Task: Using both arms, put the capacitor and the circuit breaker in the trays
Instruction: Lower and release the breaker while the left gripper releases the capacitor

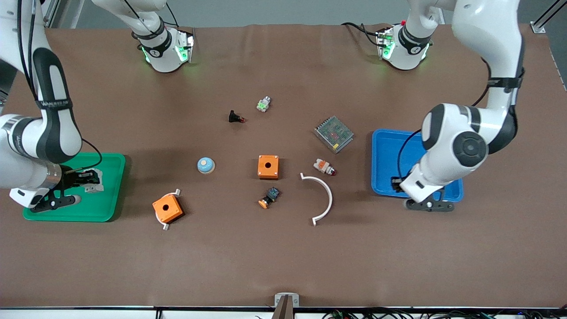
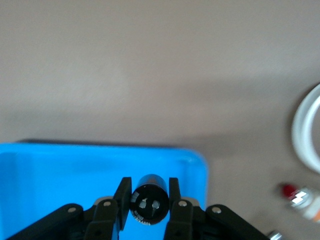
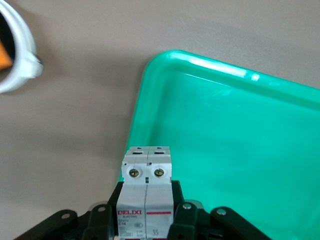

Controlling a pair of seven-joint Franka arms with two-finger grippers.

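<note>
Both arms at the delivery step, each carrying its part over a tray on the brown counter [image 1: 283,257].

Left claw [image 2: 149,202]: fingers clamped on the capacitor [image 2: 148,200], a small black cylinder with light marks on its end face. It hangs over the blue rectangular plastic tray [image 1: 384,150], above the tray edge that is nearer the front camera, at the left arm's end of the counter.

Right claw [image 3: 147,210]: fingers clamped on the circuit breaker [image 3: 146,192], a white-grey rectangular block with two screw terminals showing. It hangs over the green rectangular plastic tray [image 1: 108,186], just inside the tray rim, at the right arm's end of the counter.

Step in hand, as judged: transport looks complete and neither part is released yet. The next move likely calls for lowering each claw toward its tray floor and parting the fingers. The capacitor sits close to the blue tray's edge, so a small shift toward the tray centre before release would guard against it rolling out.

Other parts, such as the orange square box [image 1: 268,166] at mid-counter, lie between the two trays.
</note>
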